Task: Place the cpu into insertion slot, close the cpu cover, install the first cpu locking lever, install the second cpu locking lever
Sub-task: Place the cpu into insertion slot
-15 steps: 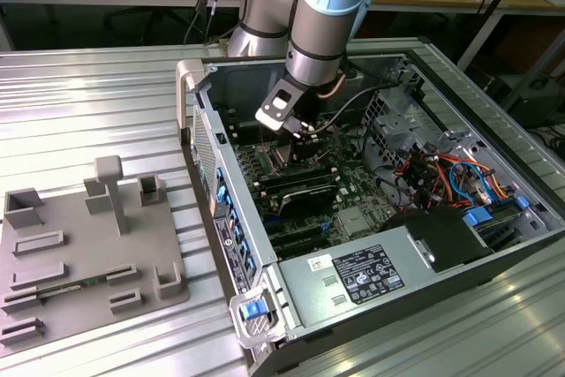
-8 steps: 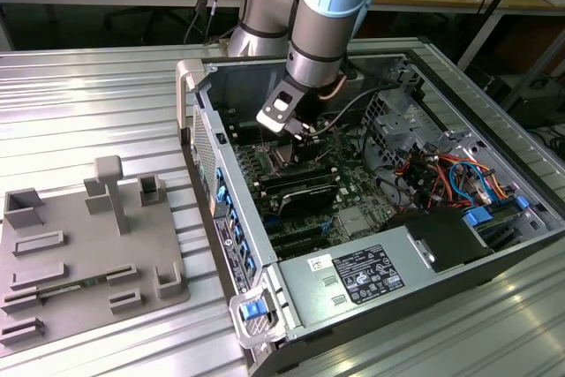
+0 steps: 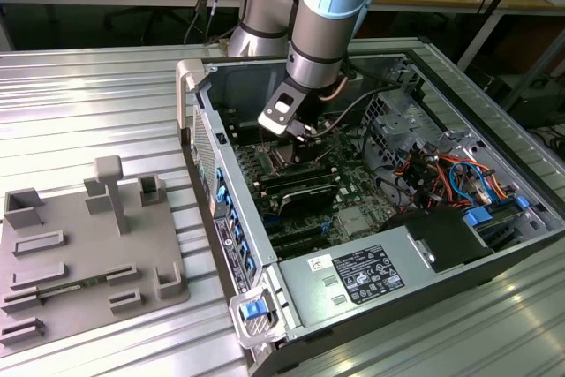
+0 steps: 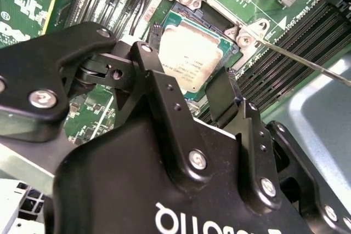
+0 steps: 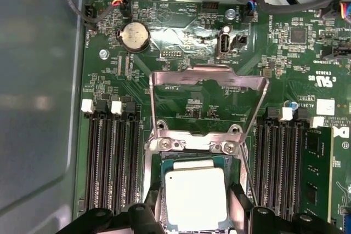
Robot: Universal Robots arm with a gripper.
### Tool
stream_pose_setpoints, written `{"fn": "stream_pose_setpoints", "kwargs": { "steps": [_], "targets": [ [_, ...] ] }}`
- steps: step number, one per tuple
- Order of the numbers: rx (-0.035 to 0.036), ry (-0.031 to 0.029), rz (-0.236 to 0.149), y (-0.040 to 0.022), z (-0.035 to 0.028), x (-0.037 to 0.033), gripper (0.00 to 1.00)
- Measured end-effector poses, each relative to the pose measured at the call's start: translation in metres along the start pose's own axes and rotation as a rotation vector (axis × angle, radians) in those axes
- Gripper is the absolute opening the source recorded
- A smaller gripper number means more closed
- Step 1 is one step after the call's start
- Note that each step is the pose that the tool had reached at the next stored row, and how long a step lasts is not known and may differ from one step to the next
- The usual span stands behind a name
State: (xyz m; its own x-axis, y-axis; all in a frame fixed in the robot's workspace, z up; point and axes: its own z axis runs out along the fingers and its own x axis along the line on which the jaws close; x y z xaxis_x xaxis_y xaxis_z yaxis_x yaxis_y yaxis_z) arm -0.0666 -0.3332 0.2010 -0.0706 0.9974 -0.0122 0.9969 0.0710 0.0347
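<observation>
The cpu [image 5: 194, 195], silver face up, lies in the insertion slot [image 5: 152, 187] on the green motherboard. My gripper [image 5: 194, 215] is down over it, one finger [image 5: 149, 212] on each of two opposite sides, shut on the chip's edges. The second wrist view shows the same: black fingers [image 4: 159, 78] straddle the cpu [image 4: 189, 50] inside the slot [image 4: 216, 23]. The cpu cover [image 5: 208, 76] stands swung open away from the socket, hinged at its far edge. A thin locking lever [image 4: 307, 64] juts out unlatched beside the socket. In the exterior view the gripper [image 3: 296, 134] reaches deep into the open computer case.
Long black memory slots [image 5: 109, 157] flank the socket on both sides. A coin cell [image 5: 134, 35] and cables sit beyond the cover. The case wall [image 5: 38, 80] stands close by. A grey fixture plate [image 3: 79, 253] lies on the exterior view's left; the power supply [image 3: 371, 271] is near.
</observation>
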Motion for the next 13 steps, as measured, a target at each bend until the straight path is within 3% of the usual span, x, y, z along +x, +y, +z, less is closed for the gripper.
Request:
{"fn": "stream_pose_setpoints", "kwargs": {
  "steps": [3,4,13],
  "targets": [
    [0.0003,-0.0004,-0.002,0.0000,0.0000,-0.0001,0.59],
    [0.0003,-0.0003,-0.002,-0.0001,0.0000,-0.0001,0.53],
    [-0.0002,0.0000,-0.002,0.0003,-0.0049,-0.0001,0.53]
  ]
}}
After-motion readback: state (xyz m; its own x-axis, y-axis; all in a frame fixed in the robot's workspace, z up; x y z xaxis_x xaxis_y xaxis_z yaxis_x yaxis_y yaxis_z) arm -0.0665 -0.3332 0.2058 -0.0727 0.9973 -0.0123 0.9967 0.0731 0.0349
